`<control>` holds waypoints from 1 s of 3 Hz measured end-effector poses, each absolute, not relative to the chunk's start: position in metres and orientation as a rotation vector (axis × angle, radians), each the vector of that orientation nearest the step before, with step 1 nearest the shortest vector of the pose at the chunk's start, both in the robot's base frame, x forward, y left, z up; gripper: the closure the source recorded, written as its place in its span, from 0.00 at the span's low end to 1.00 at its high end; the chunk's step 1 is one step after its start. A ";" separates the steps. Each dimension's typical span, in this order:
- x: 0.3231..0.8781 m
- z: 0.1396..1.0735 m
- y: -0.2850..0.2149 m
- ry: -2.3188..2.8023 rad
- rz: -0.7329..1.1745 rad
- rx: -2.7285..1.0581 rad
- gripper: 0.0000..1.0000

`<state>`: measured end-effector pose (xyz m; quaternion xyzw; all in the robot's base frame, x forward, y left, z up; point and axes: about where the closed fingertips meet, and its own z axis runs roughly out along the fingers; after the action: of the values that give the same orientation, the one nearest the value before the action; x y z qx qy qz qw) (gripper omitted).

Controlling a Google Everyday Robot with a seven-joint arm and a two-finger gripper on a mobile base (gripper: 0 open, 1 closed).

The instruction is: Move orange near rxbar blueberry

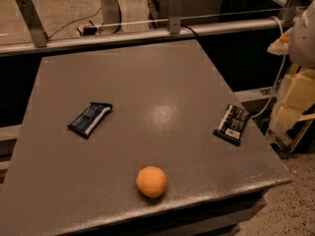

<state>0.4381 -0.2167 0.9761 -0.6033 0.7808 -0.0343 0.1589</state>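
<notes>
The orange [151, 181] is a small round fruit resting on the grey table [147, 82] near its front edge, a little right of centre. The rxbar blueberry [90, 119], a dark navy bar with a pale stripe, lies flat on the left half of the table, up and to the left of the orange. My gripper [294, 102] shows as pale yellowish parts at the right edge of the view, beyond the table's right side, far from both the orange and the bar. It holds nothing that I can see.
A black-wrapped bar with white print [232, 124] lies near the table's right edge. A metal rail with upright brackets [170, 14] runs along the far edge. Cables [275, 77] hang at the right, by the arm.
</notes>
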 end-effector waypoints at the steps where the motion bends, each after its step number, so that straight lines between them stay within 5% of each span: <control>1: 0.438 0.976 -0.217 2.232 -0.098 -1.725 0.00; 3: 0.441 0.920 -0.124 2.065 0.068 -2.012 0.00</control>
<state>0.4411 -0.1244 0.9195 -0.6919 0.7100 0.0234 0.1286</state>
